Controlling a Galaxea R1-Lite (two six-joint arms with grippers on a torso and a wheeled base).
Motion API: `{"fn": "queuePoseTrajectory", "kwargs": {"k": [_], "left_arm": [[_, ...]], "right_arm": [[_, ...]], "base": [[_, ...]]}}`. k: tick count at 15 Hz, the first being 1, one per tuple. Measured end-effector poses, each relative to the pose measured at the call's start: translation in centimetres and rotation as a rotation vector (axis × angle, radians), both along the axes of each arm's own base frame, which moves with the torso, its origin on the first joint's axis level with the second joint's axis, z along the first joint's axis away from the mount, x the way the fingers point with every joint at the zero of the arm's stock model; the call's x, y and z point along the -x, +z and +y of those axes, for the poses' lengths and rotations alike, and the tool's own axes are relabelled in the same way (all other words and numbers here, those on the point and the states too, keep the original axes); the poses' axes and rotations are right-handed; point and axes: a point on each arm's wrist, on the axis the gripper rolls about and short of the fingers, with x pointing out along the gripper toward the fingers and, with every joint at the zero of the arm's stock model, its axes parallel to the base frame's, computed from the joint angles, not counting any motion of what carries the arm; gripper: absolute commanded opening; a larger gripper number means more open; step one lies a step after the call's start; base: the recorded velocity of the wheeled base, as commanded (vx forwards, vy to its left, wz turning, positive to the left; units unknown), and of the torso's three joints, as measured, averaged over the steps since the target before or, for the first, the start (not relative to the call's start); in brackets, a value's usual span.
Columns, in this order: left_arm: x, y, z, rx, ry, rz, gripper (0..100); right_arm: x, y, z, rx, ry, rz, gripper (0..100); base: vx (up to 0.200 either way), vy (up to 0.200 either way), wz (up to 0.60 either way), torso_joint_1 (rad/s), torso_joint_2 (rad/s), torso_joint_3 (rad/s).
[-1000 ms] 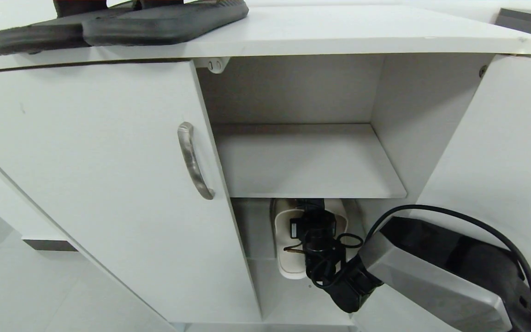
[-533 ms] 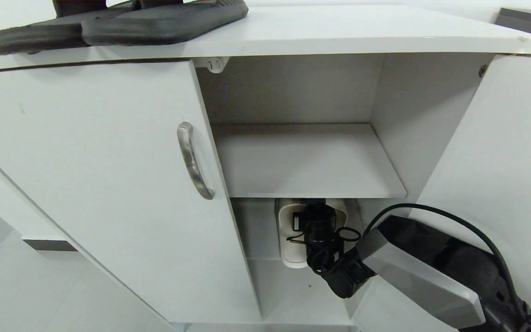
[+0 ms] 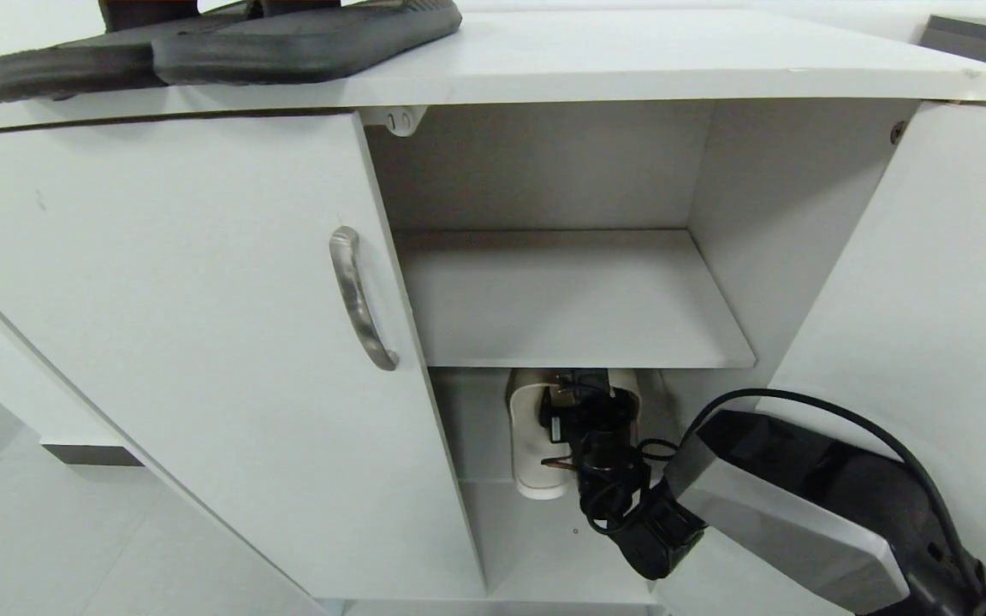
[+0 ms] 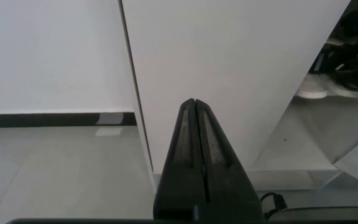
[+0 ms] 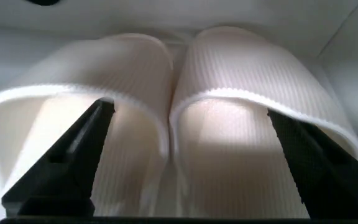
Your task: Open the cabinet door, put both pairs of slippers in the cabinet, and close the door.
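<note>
A pair of white slippers [image 3: 531,445] [image 5: 229,81] lies side by side on the floor of the cabinet's lower compartment, under the shelf [image 3: 570,295]. My right gripper [image 3: 583,393] [image 5: 185,115] reaches into that compartment just over them, open, its fingers spread wide above the two straps. A pair of black slippers [image 3: 228,43] rests on the cabinet top at the left. The right cabinet door [image 3: 929,299] stands open. My left gripper [image 4: 194,104] is shut and empty, low in front of the closed left door [image 4: 229,62]; the white slippers [image 4: 316,92] lie beyond it.
The closed left door [image 3: 159,299] carries a metal handle [image 3: 359,295]. The upper shelf holds nothing. My right forearm fills the gap between the open door and the lower compartment. Pale tiled floor [image 4: 55,168] stretches to the cabinet's left.
The white slippers slid a little deeper into the lower compartment, then stayed put. My right arm pushed in with them and has since drawn back slightly.
</note>
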Motion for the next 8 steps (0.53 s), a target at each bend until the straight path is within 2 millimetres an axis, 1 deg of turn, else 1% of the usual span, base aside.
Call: {"fn": "queuePoseTrajectory", "kwargs": {"k": [5,8], "left_arm": [[0.0,0.0,0.0,-0.001,-0.001,0.000,0],[0.0,0.0,0.0,-0.004,-0.003,0.000,0]], "right_arm": [[5.0,1.4,-0.7,0.016,0.186,-0.001,100],[8.3,2.7,-1.7,0.010,0.292,0.009,100]], "base": [[0.000,0.000,0.00,0.000,0.00,0.000],[-0.200,0.000,0.00,0.001,0.00,0.001]]}}
